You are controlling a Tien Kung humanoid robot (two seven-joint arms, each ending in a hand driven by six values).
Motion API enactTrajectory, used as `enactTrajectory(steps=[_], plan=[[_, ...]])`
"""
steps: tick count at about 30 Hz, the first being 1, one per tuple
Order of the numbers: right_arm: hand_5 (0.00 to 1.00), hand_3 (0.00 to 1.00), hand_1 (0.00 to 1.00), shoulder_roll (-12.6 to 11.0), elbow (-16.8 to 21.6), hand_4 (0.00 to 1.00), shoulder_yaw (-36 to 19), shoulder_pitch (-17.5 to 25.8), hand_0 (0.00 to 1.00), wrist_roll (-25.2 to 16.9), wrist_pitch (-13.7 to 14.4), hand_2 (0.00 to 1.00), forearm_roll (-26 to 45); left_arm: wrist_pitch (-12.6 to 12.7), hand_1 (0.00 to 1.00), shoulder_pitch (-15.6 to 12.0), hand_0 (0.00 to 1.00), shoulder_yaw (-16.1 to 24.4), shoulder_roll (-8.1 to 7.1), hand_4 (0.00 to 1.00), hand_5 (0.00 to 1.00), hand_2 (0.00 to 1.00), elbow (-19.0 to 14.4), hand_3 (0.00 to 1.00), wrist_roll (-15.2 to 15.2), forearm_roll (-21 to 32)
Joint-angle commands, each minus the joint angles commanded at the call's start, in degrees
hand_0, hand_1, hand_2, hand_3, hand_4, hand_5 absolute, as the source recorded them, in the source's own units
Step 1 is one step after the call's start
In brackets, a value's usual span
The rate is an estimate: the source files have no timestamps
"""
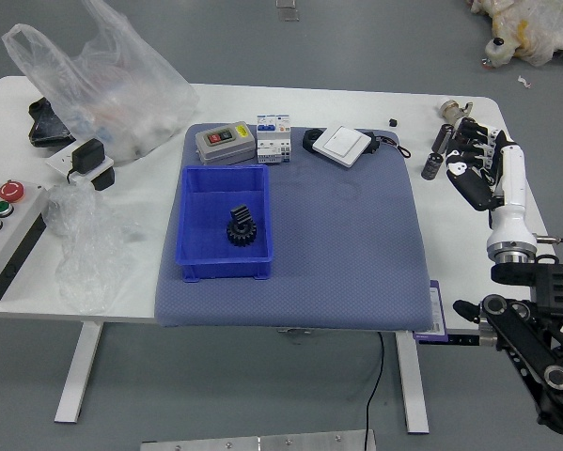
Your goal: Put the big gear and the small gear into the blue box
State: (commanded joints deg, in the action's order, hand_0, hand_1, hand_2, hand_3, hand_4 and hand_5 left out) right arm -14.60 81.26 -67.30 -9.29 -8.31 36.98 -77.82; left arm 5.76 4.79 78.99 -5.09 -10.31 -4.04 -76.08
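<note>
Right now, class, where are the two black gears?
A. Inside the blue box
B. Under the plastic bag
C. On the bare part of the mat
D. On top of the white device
A, because the big gear and the small gear both show within the walls of the blue box.
</note>
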Motion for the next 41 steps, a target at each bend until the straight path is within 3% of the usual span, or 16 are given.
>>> enactTrajectory(steps=[12,19,25,26,31,32,37,38,41], plan=[[0.269,0.686,0.612,0.8,-0.2,0.597,0.5,-0.4,0.569,0.0,0.0,0.691,0.1,0.1,0.615,0.0,0.642,-0.4,-0.08,0.634,0.324,0.602,0.0,0.648,0.2,0.6],[0.265,0.684,0.614,0.3,0.3,0.595,1.4,-0.8,0.57,0.4,0.0,0.69,-0.4,-0.1,0.616,-0.6,0.642,2.1,0.08,0.633,0.323,0.602,0.0,0.647,-0.9,-1.7],[0.264,0.684,0.614,0.1,1.6,0.595,3.4,-1.6,0.567,0.7,-0.1,0.69,3.9,0.0,0.616,-0.4,0.642,1.5,-0.13,0.632,0.324,0.602,0.0,0.648,-0.5,-1.1],[0.254,0.682,0.584,0.1,2.0,0.596,3.7,-1.9,0.524,0.7,-0.1,0.684,4.1,0.0,0.616,-0.2,0.642,1.3,-0.19,0.63,0.323,0.602,0.0,0.647,-0.4,-1.0],[0.254,0.682,0.584,0.2,2.4,0.596,4.7,-2.6,0.524,0.9,-0.1,0.684,4.7,0.0,0.616,0.1,0.642,0.1,-0.41,0.63,0.323,0.602,0.0,0.647,-0.1,-0.2],[0.253,0.68,0.509,0.1,2.4,0.596,4.8,-2.6,0.473,1.0,-0.1,0.662,4.8,0.0,0.616,0.1,0.642,0.0,-0.46,0.629,0.324,0.602,0.0,0.647,-0.1,-0.2],[0.253,0.68,0.509,-0.1,1.9,0.596,5.0,-2.5,0.473,1.4,0.0,0.662,4.9,-0.2,0.616,0.0,0.642,0.6,-0.71,0.629,0.324,0.602,0.0,0.647,-0.6,-1.2],[0.248,0.68,0.622,-0.1,1.8,0.6,5.0,-2.5,0.53,1.5,0.0,0.69,4.9,-0.2,0.615,0.0,0.642,0.7,-0.75,0.629,0.324,0.602,0.0,0.648,-0.6,-1.3],[0.248,0.68,0.622,-0.1,1.6,0.6,5.0,-2.4,0.53,1.8,-0.1,0.69,4.8,-0.2,0.615,0.0,0.642,1.0,-0.86,0.629,0.324,0.602,0.0,0.648,-0.7,-1.7]])
